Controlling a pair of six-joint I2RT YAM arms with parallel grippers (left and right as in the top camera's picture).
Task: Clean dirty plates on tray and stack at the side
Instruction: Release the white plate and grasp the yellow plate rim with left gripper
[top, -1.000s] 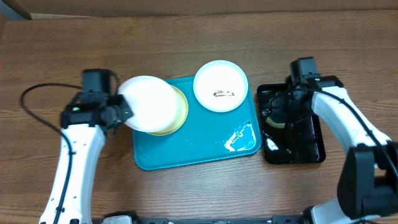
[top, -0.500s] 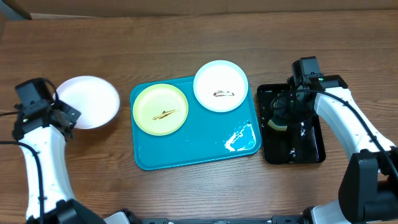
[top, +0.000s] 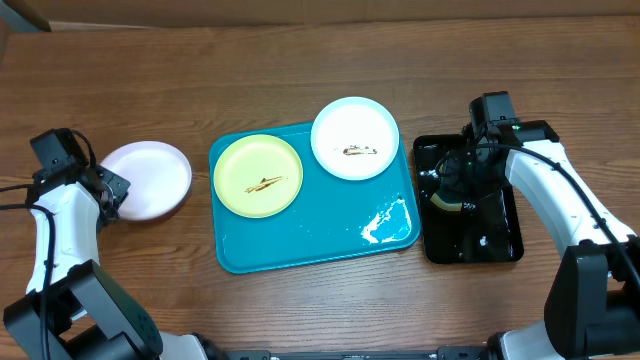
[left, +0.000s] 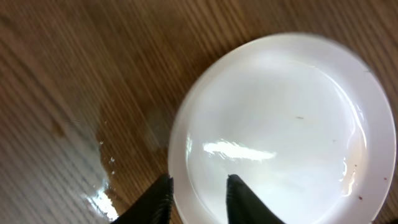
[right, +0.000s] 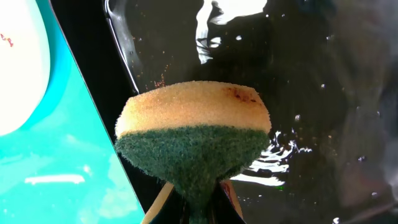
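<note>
Trainee: Plate one, the clean white plate (top: 147, 180), lies flat on the surface (top: 300, 60) just left of the turquoise tray (top: 300, 245), apart from it. How should the left tool (top: 108, 192) let go?

Mentor: Look at the wrist view. Its fingers (left: 163, 196) stand partly apart with the plate's near-left rim between them. I can't tell whether a pad touches the rim. I'd widen the gap before moving, then draw away to the left and upward. That way no fingertip hooks the rim and drags or tips the plate.

Trainee: There's a wet patch (left: 102, 199) on the wood beside the rim.

Mentor: Then the plate may slide easily, which is another reason to open fully and leave cleanly. This plate is the base of the stack, so it should sit level.

Trainee: And the right side?

Mentor: The right tool (right: 198, 208) is clamped on the sponge (right: 193, 130), pinching the green scouring side with the yellow side outward. It hangs over the black tray (top: 495, 240), which looks wet. Nothing to fix there.

Trainee: What's left?

Mentor: Two plates on the tray. The yellow-green plate (top: 259, 176) sits at its far left, and the smeared white plate (top: 354, 137) rests across its far-right rim. Both have dark marks in the centre. I'd judge the task about a third done.
</note>
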